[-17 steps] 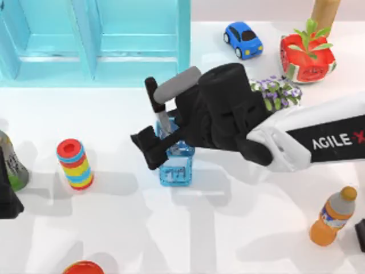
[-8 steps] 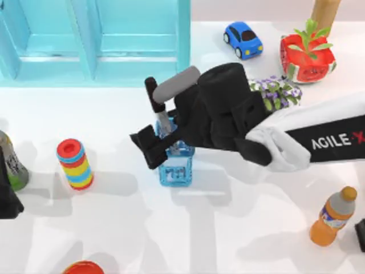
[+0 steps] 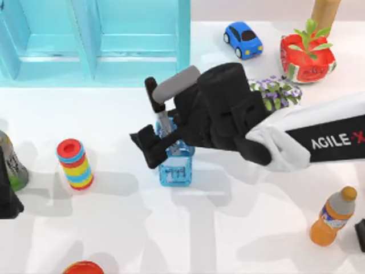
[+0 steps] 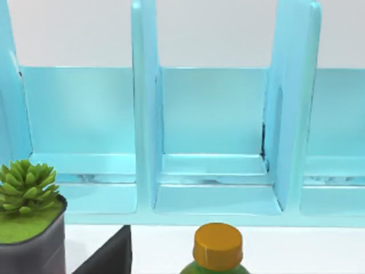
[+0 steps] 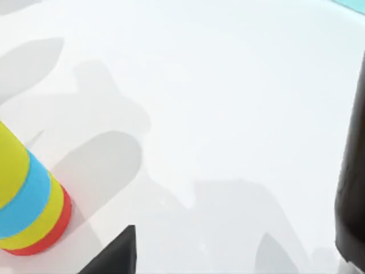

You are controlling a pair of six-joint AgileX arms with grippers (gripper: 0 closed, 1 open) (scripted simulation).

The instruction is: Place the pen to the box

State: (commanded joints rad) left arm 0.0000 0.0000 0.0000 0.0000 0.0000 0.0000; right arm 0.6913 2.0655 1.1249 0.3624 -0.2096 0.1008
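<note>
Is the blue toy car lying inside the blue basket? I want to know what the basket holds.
No. In the top view the blue toy car stands on the table, well apart from the blue basket.

Glossy white table [image 3: 228, 228] under bright overhead light, soft grey shadows across it. Pale turquoise plastic partitioned shelf rack [image 3: 97, 51] stood along the far edge at left, plain off-white wall [image 4: 217, 34] behind it.
</note>
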